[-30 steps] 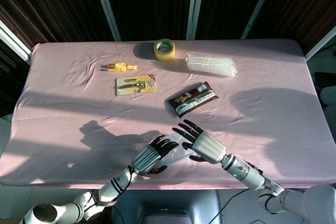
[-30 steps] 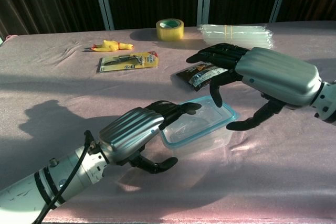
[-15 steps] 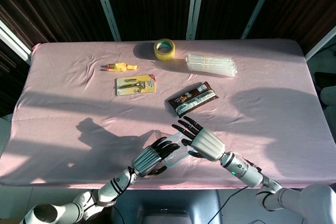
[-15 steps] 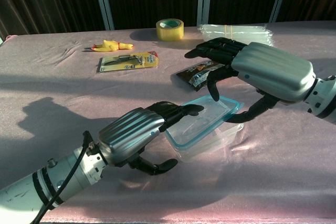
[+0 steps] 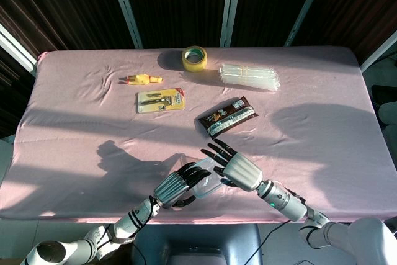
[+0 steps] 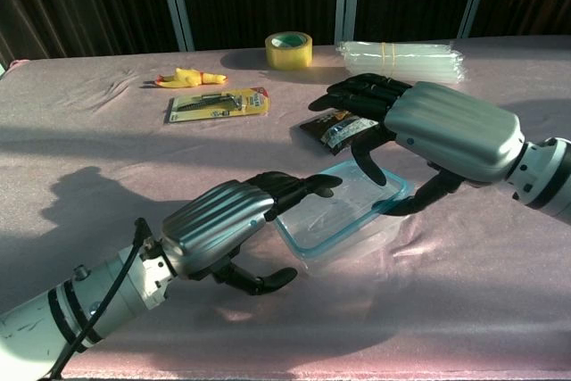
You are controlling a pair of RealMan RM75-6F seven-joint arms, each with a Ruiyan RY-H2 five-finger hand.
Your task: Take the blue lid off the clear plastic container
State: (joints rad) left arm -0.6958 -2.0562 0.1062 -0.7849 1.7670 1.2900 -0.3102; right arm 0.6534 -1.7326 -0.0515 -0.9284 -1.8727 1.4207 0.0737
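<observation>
On the near edge of the pink cloth-covered surface (image 6: 107, 149), the left hand (image 6: 223, 229) rests against the near-left end of the clear plastic container (image 6: 352, 243). Its fingers (image 6: 299, 186) lie over the rim and its thumb curls below, bracing the box rather than clamping it, as far as the chest view shows. The blue-rimmed lid (image 6: 343, 211) sits tilted on top, its far-right edge raised off the container while the near-left edge is still down by the left hand. Half a second ago that edge stood higher; it has sunk a little, though the seal on that side looks broken. The right hand (image 6: 428, 127) pinches the raised edge between thumb (image 6: 419, 198) and fingers. One lift up and away should free the lid. Farther back lie a yellow toy (image 6: 187, 78), a yellow-backed razor card (image 6: 219, 103), a tape roll (image 6: 288, 49), a brown snack wrapper (image 6: 328, 127) and a bundle of clear tubes (image 6: 401, 55).
</observation>
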